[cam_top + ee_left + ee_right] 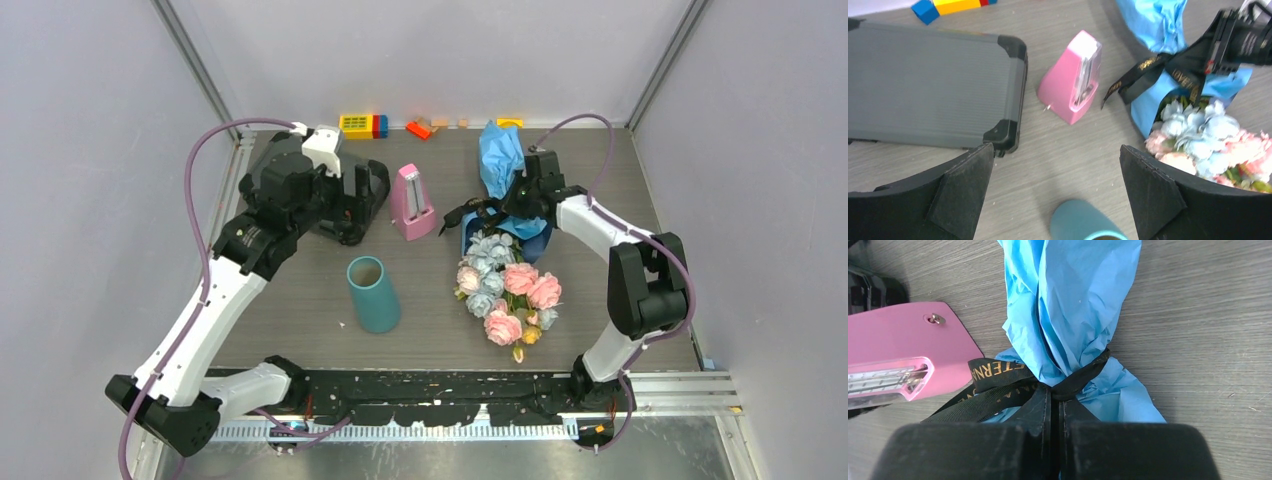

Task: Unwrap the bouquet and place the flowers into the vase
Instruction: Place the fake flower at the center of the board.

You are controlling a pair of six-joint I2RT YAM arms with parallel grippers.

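ribbon [998,374] pinched, bouquet [505,270] not yet unwrapped

the right gripper [1055,412] has its fingers pressed together on the black ribbon, right at the knot where the tie cinches the blue paper wrap [1068,295]. the knot looks intact: the band runs round the paper's neck, and the loose tails trail off on the side nearer the vase [373,293]. the left gripper [1056,150] is spread wide and holds nothing. it hangs above and behind the vase, whose teal rim just shows at the bottom edge of its wrist view.

the bouquet lies flat on the table [300,300] to the right of the vase, apart from it. the flowers [508,288] are about level with the vase and the wrapped stem end is farther back. the vase stands upright, and nothing shows in its mouth. a pink metronome [413,200] stands behind the vase, between it and the wrap. a dark case [923,85] lies behind the vase, to its left.

as i read it, the task is at its first step: the tie is gripped but not undone, the paper is on the stems, and no flower has reached the vase. what is left is to pull the ribbon loose, strip the wrap, then lift the stems and stand them in the vase.
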